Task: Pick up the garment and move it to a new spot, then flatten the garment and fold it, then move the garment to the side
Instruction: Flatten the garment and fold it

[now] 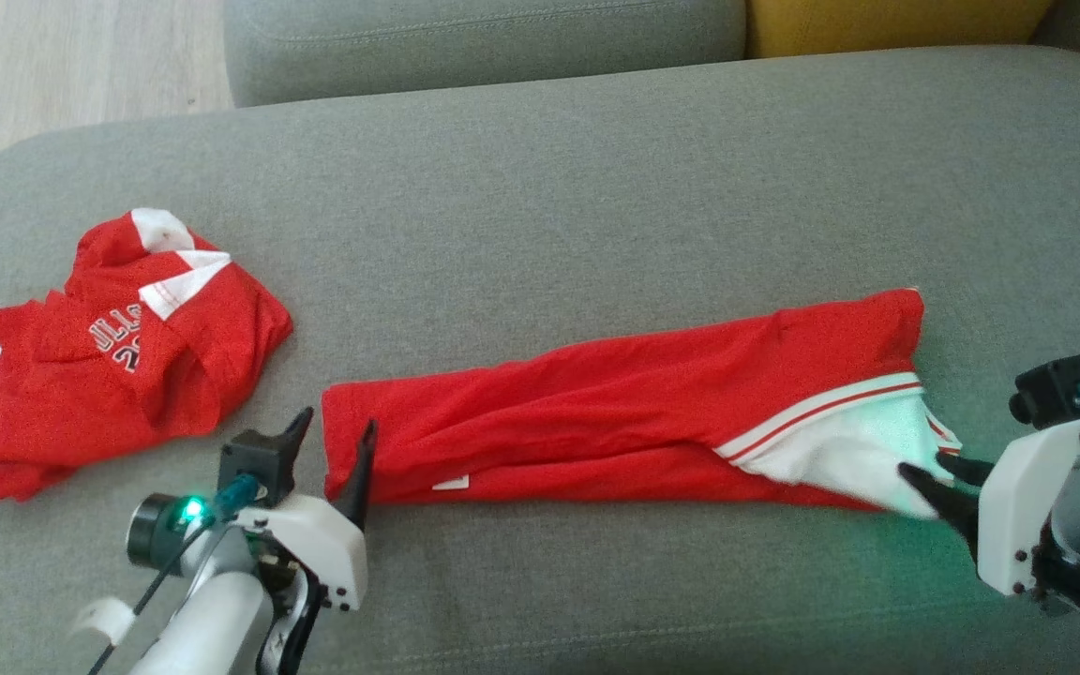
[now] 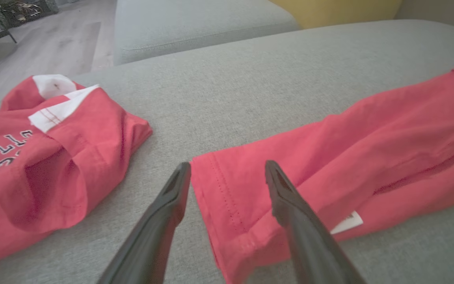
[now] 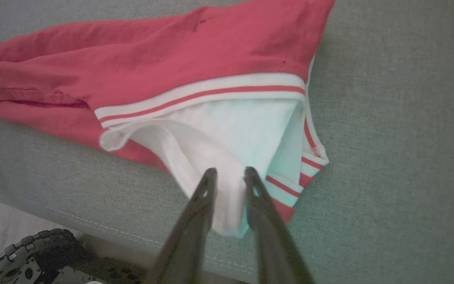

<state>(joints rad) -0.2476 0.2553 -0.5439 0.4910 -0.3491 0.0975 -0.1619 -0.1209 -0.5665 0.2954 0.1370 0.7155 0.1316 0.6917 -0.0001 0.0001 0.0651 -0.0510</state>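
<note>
Soft, light, floppy: long folded red-and-white cotton garment (image 1: 634, 412). Best pinched at nine-o'clock hem, between wide-spread left gripper (image 1: 338, 420); right gripper (image 1: 924, 464) narrow over white sleeve (image 3: 227, 130), four o'clock, grip unclear.

There are two red garments (image 1: 615, 412) (image 1: 118, 366), two end effectors (image 1: 338, 420) (image 1: 924, 464) and what may be one yellow cushion (image 1: 887, 23), cropped.
</note>
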